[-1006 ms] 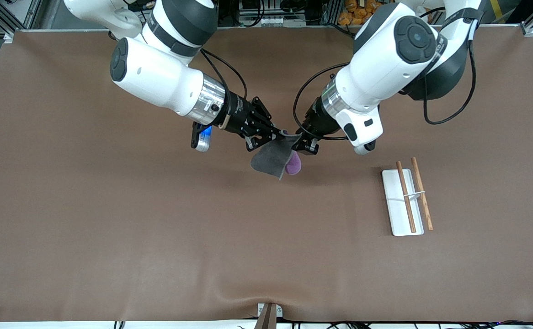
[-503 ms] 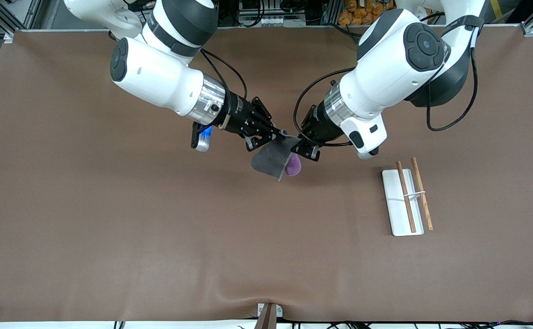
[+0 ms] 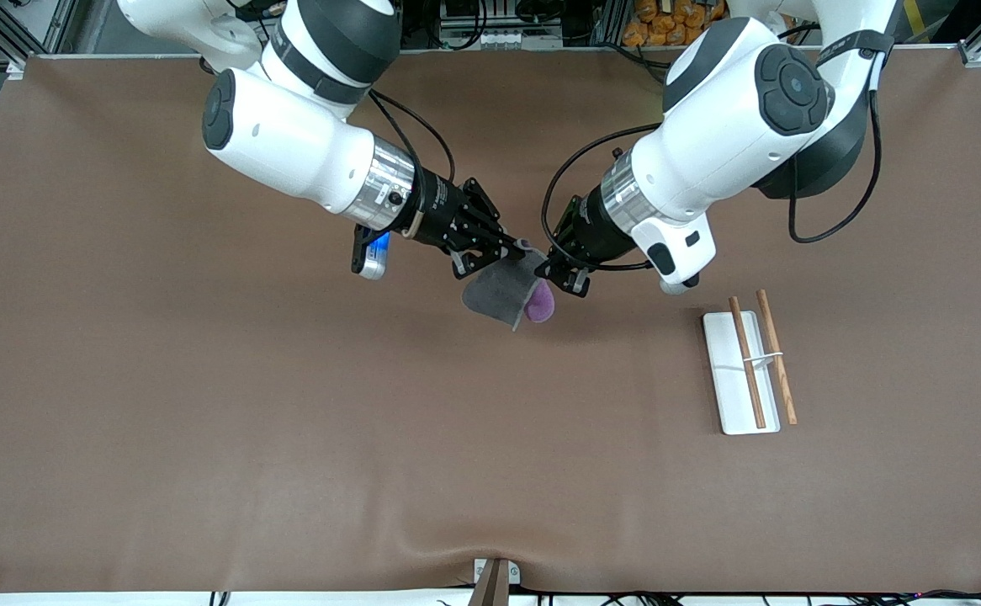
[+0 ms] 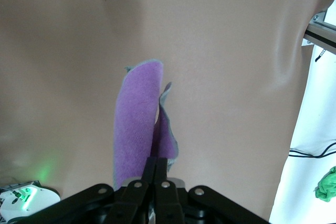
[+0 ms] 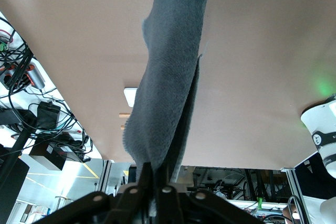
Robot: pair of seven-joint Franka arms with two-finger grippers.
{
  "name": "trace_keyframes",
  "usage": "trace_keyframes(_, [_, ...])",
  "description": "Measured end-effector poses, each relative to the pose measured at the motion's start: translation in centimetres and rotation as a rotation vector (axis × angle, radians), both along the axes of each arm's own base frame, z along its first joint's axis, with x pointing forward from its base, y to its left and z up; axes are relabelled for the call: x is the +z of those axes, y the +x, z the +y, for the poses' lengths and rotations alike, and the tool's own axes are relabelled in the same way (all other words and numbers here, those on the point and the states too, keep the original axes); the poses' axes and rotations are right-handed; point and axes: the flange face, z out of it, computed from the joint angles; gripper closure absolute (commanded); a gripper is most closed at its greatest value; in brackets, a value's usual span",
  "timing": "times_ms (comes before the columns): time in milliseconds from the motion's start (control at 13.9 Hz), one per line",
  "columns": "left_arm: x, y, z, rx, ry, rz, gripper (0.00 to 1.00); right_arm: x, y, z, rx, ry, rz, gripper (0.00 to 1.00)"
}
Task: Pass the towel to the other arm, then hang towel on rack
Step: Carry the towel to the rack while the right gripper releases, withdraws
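Towel [image 3: 503, 293]: you see fuzzy cloth, grey and purple, hanging over the table, away from the rack [image 3: 747, 362].
Left gripper [image 3: 559, 273]: clamped on towel.
Right gripper [image 3: 497, 250]: pinching the towel too.
Rack: flat white base, two thin wooden rods.

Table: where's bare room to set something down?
Bare mat on the whole strip of the table nearest the front camera and at the right arm's end. Crowded mid-table, where both tools grip the hanging towel, and around the rack toward the left arm's end.

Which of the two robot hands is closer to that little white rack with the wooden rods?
The left gripper. It is over the table's middle, gripping the towel, on the side toward the rack. The right gripper also grips the towel, from the side away from the rack.
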Motion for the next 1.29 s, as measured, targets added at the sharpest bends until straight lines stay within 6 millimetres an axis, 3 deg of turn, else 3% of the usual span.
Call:
trace_keyframes(216, [0.0,0.2,0.3,0.004,0.0,0.0,1.0,0.0,0.0,0.0,0.002,-0.001,0.001,0.0])
trace_keyframes(503, [0.1,1.2,2.2,0.019,0.007,0.006,1.0,-0.1,-0.2,0.0,0.02,-0.019,0.006,0.0])
trace_keyframes(719, [0.1,2.2,5.3,-0.057,0.023,0.014,1.0,-0.2,-0.5,-0.3,0.076,-0.096,0.007,0.0])
trace_keyframes(862, [0.6,2.8,8.7,-0.17,0.022,0.015,1.0,0.5,-0.7,-1.0,0.117,-0.136,-0.01,0.0])
trace_keyframes(1078, [1.7,3.4,13.9,-0.353,0.019,-0.038,1.0,1.8,-0.7,-3.7,0.263,-0.183,-0.058,0.0])
trace_keyframes(1294, [2.4,3.7,16.9,-0.479,0.015,-0.095,1.0,3.0,0.2,-8.7,0.38,-0.206,-0.086,0.0])
